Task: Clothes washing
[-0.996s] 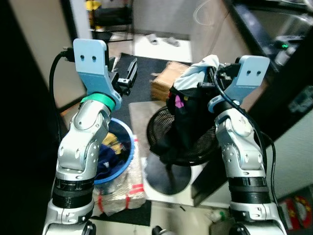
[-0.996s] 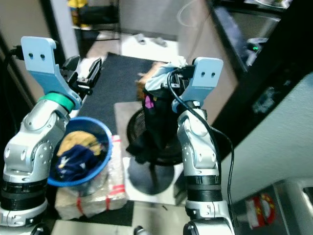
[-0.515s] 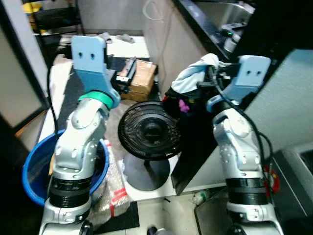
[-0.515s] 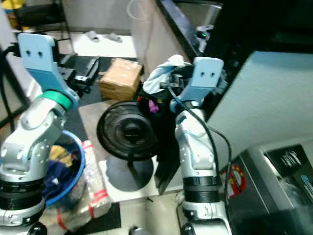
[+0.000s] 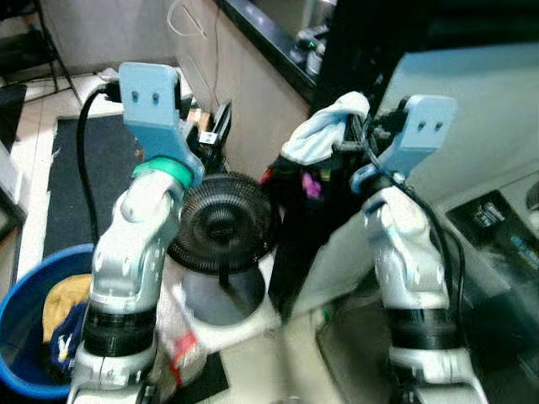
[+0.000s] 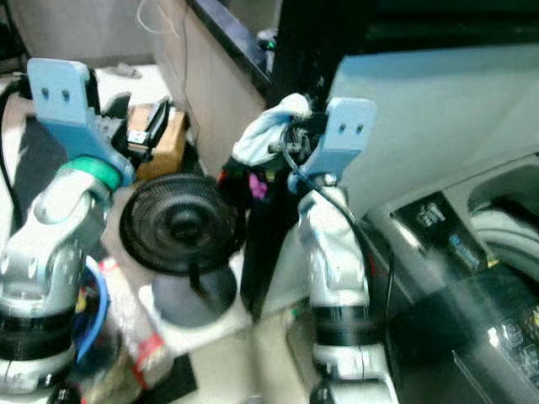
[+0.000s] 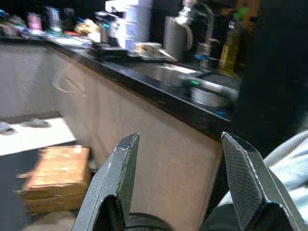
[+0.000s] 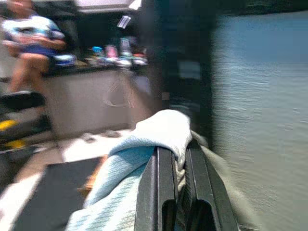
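Two end effectors raised, right end effector [image 8: 179, 166] pinching clothes [image 8: 144, 154], left end effector [image 7: 180, 171] agape.

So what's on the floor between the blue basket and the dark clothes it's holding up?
A black fan on its round base, between blue basket and clothes in the right gripper; left eye view.

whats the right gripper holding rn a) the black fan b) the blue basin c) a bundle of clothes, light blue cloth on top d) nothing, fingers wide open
c: the right gripper is shut on the bundle of clothes, whose light blue cloth pokes up between its fingers while dark fabric hangs below.
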`<state>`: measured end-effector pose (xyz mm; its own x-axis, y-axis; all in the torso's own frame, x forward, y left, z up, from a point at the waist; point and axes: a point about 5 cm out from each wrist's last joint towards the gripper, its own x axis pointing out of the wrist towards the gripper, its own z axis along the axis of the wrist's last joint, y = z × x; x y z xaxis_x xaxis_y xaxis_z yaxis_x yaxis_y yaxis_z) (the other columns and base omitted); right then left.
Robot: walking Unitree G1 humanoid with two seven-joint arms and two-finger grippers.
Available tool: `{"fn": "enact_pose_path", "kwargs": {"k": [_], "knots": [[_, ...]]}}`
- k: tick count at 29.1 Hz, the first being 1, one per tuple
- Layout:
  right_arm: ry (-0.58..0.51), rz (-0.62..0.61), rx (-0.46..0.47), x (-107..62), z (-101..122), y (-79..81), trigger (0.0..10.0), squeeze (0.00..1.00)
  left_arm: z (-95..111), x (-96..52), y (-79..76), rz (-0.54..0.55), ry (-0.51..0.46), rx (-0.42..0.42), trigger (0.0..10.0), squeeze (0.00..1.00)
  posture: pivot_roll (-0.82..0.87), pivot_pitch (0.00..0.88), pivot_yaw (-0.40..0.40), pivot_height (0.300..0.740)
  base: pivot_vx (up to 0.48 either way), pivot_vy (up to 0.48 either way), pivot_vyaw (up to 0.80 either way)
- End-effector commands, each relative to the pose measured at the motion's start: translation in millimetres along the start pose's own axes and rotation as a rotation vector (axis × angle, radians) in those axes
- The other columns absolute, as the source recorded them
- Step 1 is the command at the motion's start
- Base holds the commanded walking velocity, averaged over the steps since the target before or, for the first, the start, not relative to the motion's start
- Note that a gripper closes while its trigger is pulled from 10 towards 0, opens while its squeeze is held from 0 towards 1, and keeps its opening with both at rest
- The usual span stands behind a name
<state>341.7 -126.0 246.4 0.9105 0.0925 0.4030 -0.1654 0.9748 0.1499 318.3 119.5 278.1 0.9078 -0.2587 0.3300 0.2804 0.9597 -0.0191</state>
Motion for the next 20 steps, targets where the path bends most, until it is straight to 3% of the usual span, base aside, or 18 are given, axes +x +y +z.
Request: {"fn": "enact_pose_path", "kwargs": {"k": [1,20], "knots": [[-0.032,-0.003,0.004,1.6,6.6,-0.1,10.0,0.0,1.0,-0.4,-0.7,-0.007,-0.005,0.006,10.0,0.0,0.06,0.0,-0.009,0.74,0.0,0.0,-0.8],[-0.078,0.0,0.042,5.5,18.3,2.7,10.0,0.0,1.1,-0.1,0.0,0.0,-0.005,0.007,10.0,0.0,0.06,0.0,-0.011,0.74,0.0,0.0,-0.8]]}}
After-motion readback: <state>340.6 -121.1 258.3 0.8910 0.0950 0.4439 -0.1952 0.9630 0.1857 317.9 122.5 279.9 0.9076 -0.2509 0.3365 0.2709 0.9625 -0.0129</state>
